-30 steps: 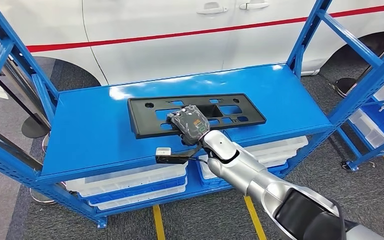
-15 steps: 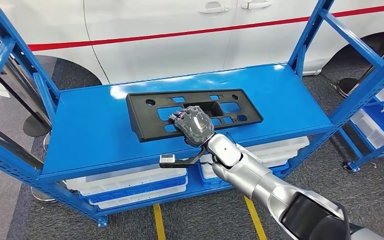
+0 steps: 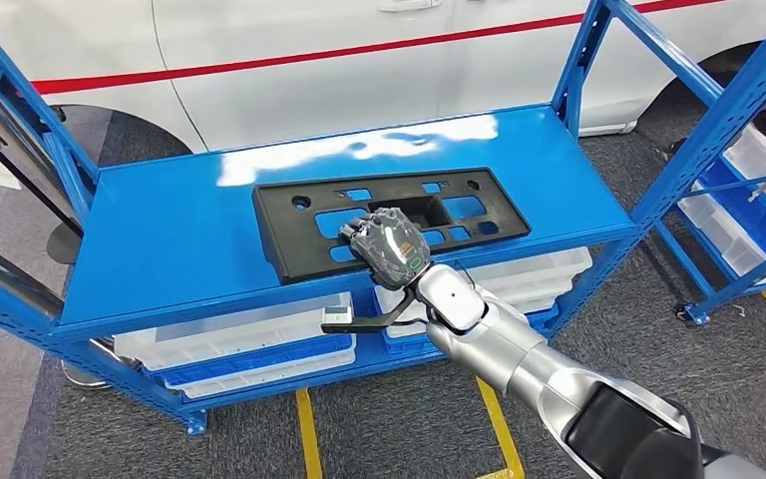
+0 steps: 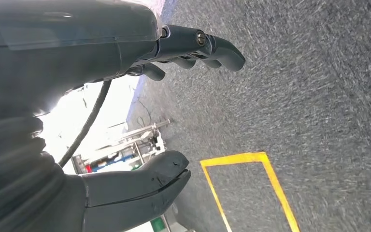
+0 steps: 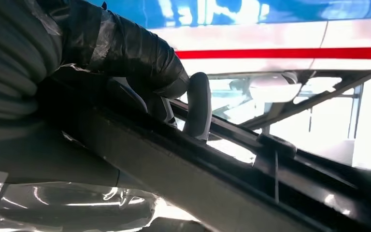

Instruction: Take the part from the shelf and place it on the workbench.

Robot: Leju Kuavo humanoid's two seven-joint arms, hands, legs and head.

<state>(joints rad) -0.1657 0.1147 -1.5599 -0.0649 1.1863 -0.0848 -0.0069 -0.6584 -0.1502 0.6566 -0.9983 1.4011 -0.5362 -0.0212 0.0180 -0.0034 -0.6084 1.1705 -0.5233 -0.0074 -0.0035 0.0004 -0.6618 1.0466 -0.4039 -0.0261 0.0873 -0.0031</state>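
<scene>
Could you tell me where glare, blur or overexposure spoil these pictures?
Head view: sharp, with white glare on the blue shelf behind the black part. Left wrist view: floor streaked by blur, background blown out white beside the left hand. Right wrist view: close, dark part and right hand soft, bright overexposed background.

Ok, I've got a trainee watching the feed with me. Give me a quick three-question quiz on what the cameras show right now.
1. True or false: the black part lies on the blue shelf.
2. Which hand is on the part: A) the left hand, B) the right hand, C) both?
3. Fill in: below the shelf's top level sit white and blue ______.

Key:
1. False. The part is held tilted above the top level, with the white car behind the shelf.
2. B. The right hand grips the part's near edge; the left hand hangs over grey floor, fingers apart, holding nothing.
3. Bins.
</scene>
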